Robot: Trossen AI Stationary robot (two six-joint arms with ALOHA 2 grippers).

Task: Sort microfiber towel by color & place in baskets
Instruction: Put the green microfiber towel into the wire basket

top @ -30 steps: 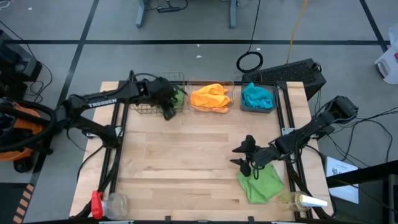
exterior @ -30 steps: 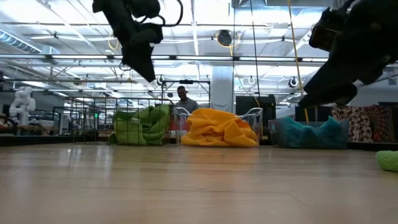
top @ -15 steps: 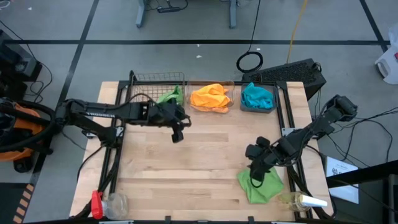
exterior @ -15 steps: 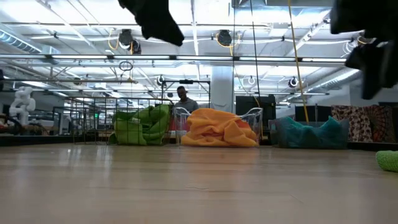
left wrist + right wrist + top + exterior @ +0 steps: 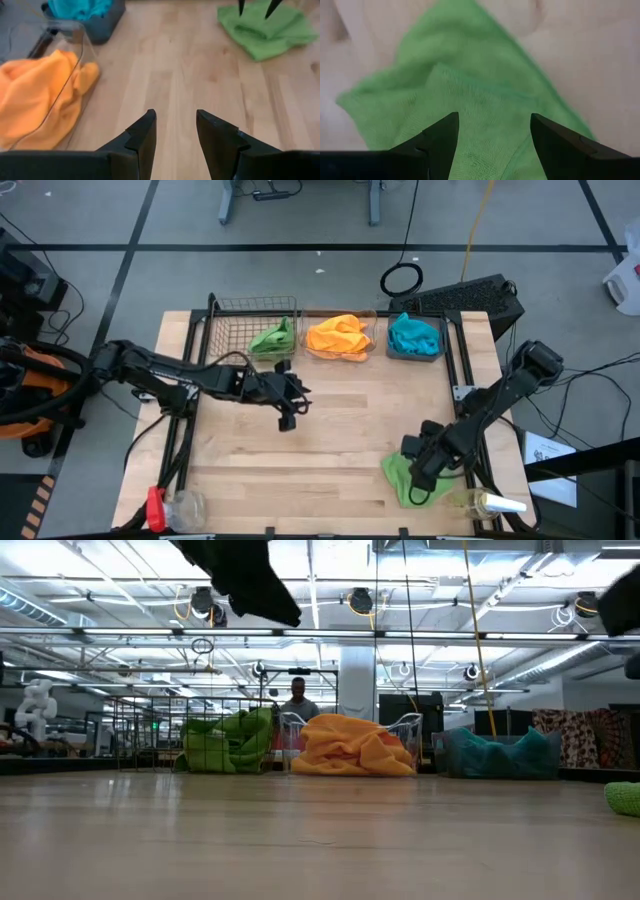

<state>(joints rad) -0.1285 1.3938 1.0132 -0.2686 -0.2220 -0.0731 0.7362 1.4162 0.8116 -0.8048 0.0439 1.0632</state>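
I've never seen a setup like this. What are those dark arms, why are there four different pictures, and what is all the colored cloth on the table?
These are two robot arms at a wooden table, each ending in a two-finger end effector. One picture looks straight down from above, one looks level across the tabletop, and two come from small cameras on the arms' wrists.

Along the table's far edge stand three baskets: a wire basket with a green towel, a clear tub with an orange towel, and a grey tub with a teal towel.

The left end effector hangs open and empty over the middle of the table. The right end effector is open right over a loose green towel near the front right corner, not gripping it yet.
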